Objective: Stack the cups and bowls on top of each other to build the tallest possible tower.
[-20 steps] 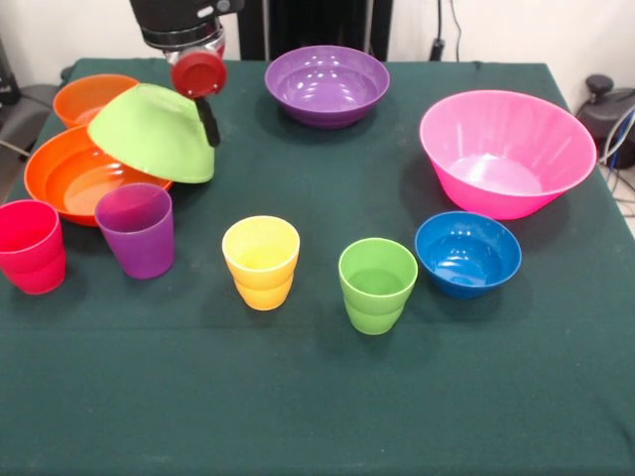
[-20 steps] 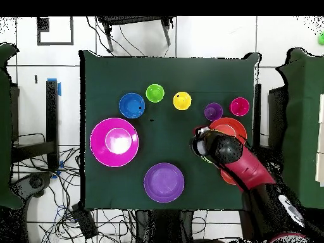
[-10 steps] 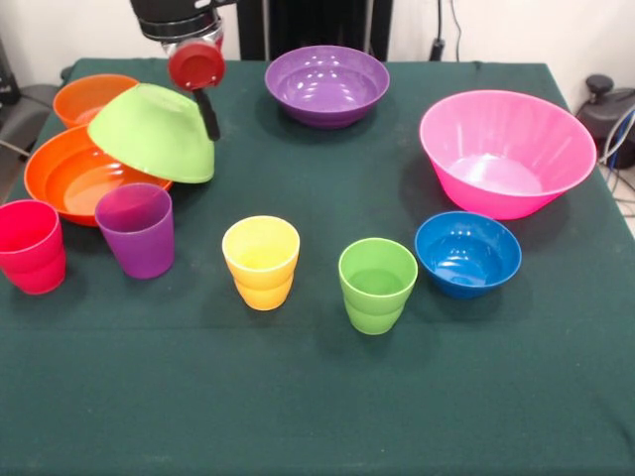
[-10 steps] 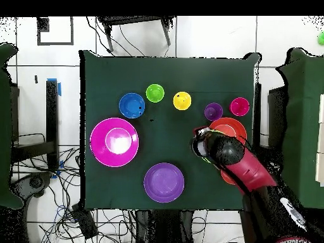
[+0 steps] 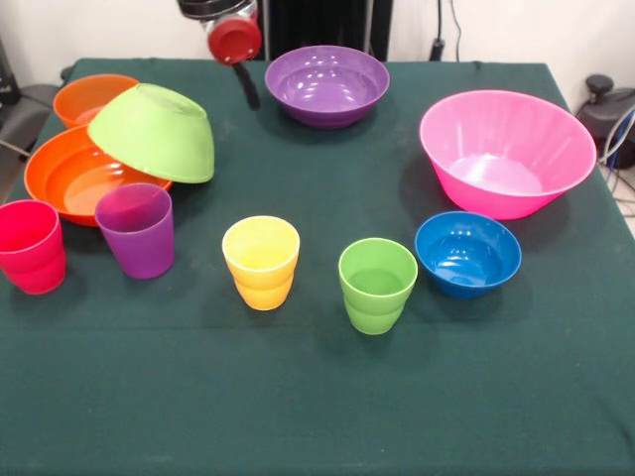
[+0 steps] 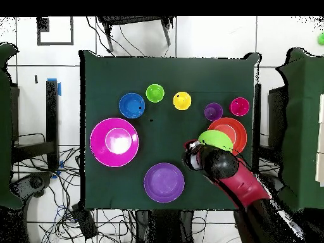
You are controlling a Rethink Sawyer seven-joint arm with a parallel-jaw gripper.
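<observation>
My gripper (image 5: 244, 91) hangs open and empty at the back of the table, between the lime green bowl (image 5: 154, 132) and the purple bowl (image 5: 326, 84). It also shows in the overhead view (image 6: 190, 155). The lime green bowl lies upside down and tilted on the rim of the large orange bowl (image 5: 62, 178). The small orange bowl (image 5: 91, 97) sits behind them. The pink bowl (image 5: 506, 151) and the small blue bowl (image 5: 467, 254) stand upright, apart. The red cup (image 5: 30, 246), purple cup (image 5: 136, 230), yellow cup (image 5: 261, 262) and green cup (image 5: 378, 285) stand upright in a row. No tower stands.
A dark green cloth covers the table (image 5: 317, 407). In the overhead view my arm (image 6: 243, 183) comes in from the bottom right and hides the small orange bowl. Cables lie on the floor around the table (image 6: 95, 221).
My gripper has drawn up and away from the lime green bowl toward the purple bowl. The lime green bowl has stayed tilted on the large orange bowl.
</observation>
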